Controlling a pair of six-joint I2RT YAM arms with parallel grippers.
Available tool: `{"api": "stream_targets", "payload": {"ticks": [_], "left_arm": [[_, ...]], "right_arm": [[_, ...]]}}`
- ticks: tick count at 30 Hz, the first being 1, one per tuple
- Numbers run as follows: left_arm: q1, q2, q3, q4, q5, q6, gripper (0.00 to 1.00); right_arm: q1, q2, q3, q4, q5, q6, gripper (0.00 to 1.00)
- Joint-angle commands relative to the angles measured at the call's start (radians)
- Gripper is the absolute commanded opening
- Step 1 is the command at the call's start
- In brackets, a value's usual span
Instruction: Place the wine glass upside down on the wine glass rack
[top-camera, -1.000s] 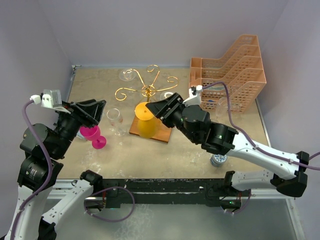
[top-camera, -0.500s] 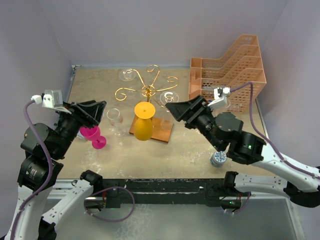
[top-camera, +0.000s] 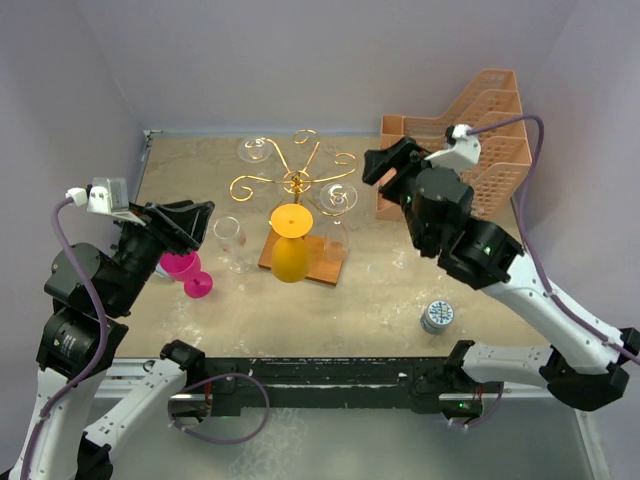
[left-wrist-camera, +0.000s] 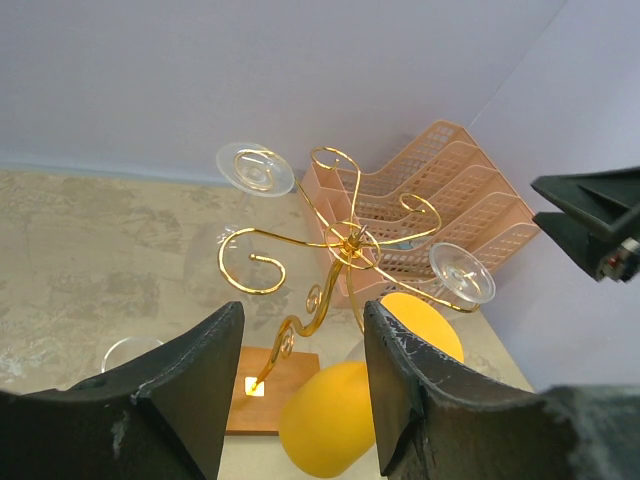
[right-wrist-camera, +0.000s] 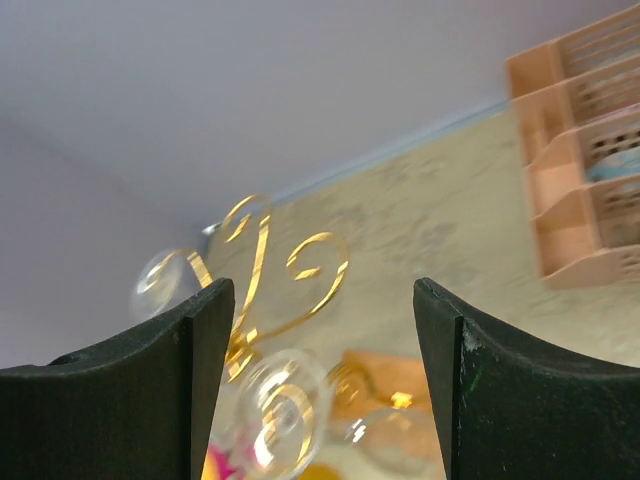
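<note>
The gold wire wine glass rack (top-camera: 296, 180) stands on its brown wooden base (top-camera: 322, 262) at mid-table. A yellow wine glass (top-camera: 290, 250) hangs from it upside down, foot up in a rack arm. No gripper touches it. Two clear glasses also hang there, with feet (top-camera: 338, 196) showing. My right gripper (top-camera: 383, 165) is open and empty, up to the right of the rack; its wrist view shows the blurred rack (right-wrist-camera: 262, 262) between the fingers. My left gripper (top-camera: 196, 221) is open and empty, left of the rack, looking at the yellow glass (left-wrist-camera: 335, 420) and the rack (left-wrist-camera: 350, 240).
A clear glass (top-camera: 232, 241) stands upright left of the base. A pink glass (top-camera: 184, 270) stands beside it under my left arm. The peach lattice tray stack (top-camera: 470, 140) fills the back right corner. A small round tin (top-camera: 436, 316) sits near the front right.
My right gripper has opened, let go of the yellow glass and pulled away up and to the right. The glass stays hanging on the rack. The left arm has not moved.
</note>
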Motion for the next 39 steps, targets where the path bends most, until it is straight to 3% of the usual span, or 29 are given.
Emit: {"api": "stream_targets", "payload": {"ticks": [1,7,16,24,34,39], "left_arm": [[0.003,0.009,0.025,0.038,0.006,0.0,0.49],[0.003,0.002,0.028,0.033,0.016,-0.016,0.49],[0.002,0.0,0.042,0.019,0.005,0.009,0.49],[0.002,-0.028,0.033,0.004,-0.011,0.011,0.49],[0.003,-0.025,0.046,0.01,-0.012,0.019,0.49],[0.002,-0.021,0.048,0.012,-0.011,0.025,0.5]], "right_arm": [[-0.191,-0.005,-0.008,0.118,-0.07,-0.177,0.74],[-0.512,-0.005,-0.131,0.118,-0.289,-0.144,0.71],[-0.743,-0.031,-0.334,0.179,-0.416,-0.165,0.63],[-0.763,0.016,-0.377,0.188,-0.462,-0.177,0.49],[-0.763,-0.004,-0.485,0.185,-0.461,-0.131,0.46],[-0.763,0.0,-0.512,0.197,-0.469,-0.131,0.38]]}}
